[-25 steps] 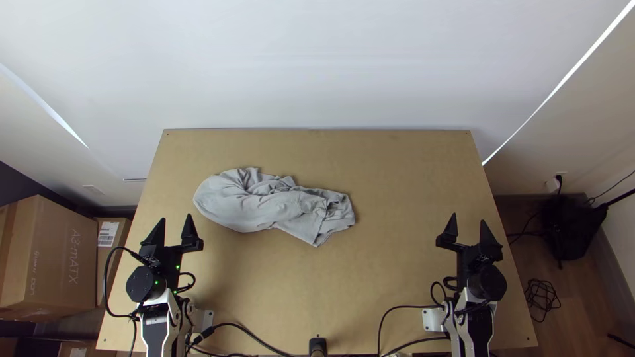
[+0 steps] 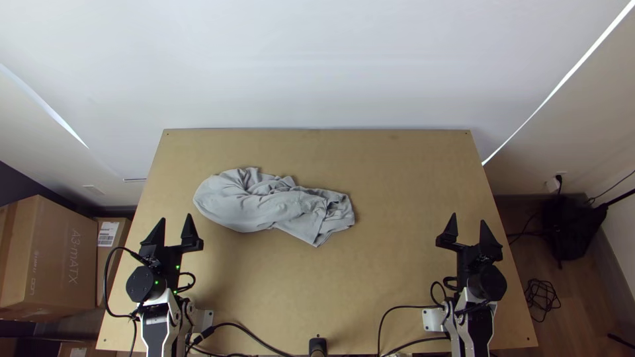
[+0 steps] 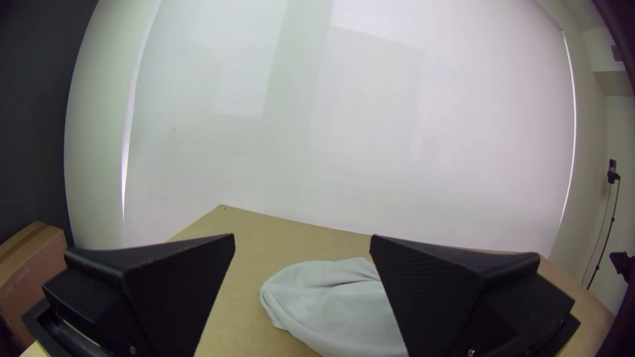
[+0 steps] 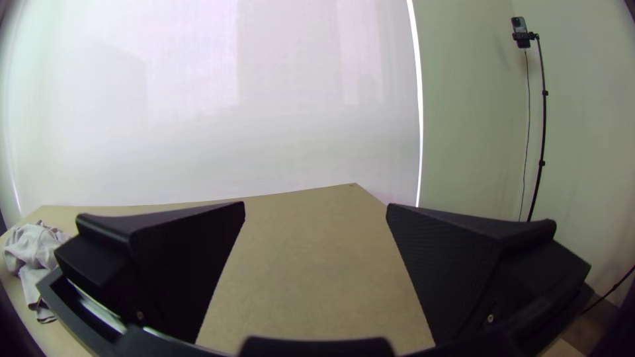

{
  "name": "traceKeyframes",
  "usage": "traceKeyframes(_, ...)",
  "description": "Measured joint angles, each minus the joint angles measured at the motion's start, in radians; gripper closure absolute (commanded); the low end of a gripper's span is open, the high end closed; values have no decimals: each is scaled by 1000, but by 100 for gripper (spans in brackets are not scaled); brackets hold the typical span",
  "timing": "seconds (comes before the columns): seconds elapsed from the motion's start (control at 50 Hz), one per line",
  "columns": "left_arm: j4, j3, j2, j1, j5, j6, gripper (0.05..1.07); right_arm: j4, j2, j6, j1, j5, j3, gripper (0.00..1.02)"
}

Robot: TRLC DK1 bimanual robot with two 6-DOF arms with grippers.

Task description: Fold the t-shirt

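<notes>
The grey t-shirt point(image 2: 271, 206) lay bunched and wrinkled on the left and middle part of the table point(image 2: 397, 271), its rounded end toward the left and its other end, with creased layers, near the middle. Your left gripper point(image 2: 175, 217) hung near its rounded end, apart from the cloth, on the side toward you, with its jaws wide and nothing between them. Your right gripper point(image 2: 468, 217) was well apart from the cloth, by the right edge, its jaws also wide and holding nothing.

Around them, a black cable point(image 2: 106, 281) bowed out beside your left gripper. At the near edge you had another cable point(image 2: 254, 336) trailing from the left base, a pair of cables point(image 2: 390, 313) running to the right base, and a dark post point(image 2: 317, 345) between; all of these lay on your side of the cloth.

The tabletop was plain light wood with small dark holes at its corners. Past its far edge rose a broad white screen point(image 2: 317, 66), with bright strips of light down both sides. To the left stood a large cardboard box point(image 2: 49, 261) and a smaller box point(image 2: 111, 244). To the right, a black bag point(image 2: 570, 228) and a tangled cord point(image 2: 542, 299) lay on the brown floor point(image 2: 595, 291), and your right wrist view took in a thin black stand point(image 4: 544, 125) holding a small device point(image 4: 520, 32).
</notes>
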Motion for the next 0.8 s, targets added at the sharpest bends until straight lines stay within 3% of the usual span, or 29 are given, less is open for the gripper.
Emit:
traceKeyframes(0.3, 0, 0, 0, 0, 0, 0, 9, 0, 0, 2, 2, 0, 0, 3)
traceKeyframes(0.54, 0, 0, 0, -1, 0, -5, 9, 0, 0, 55, 63, -1, 0, 3)
traceKeyframes(0.8, 0, 0, 0, -65, -4, -46, 9, 0, 0, 62, 63, 0, 0, 3)
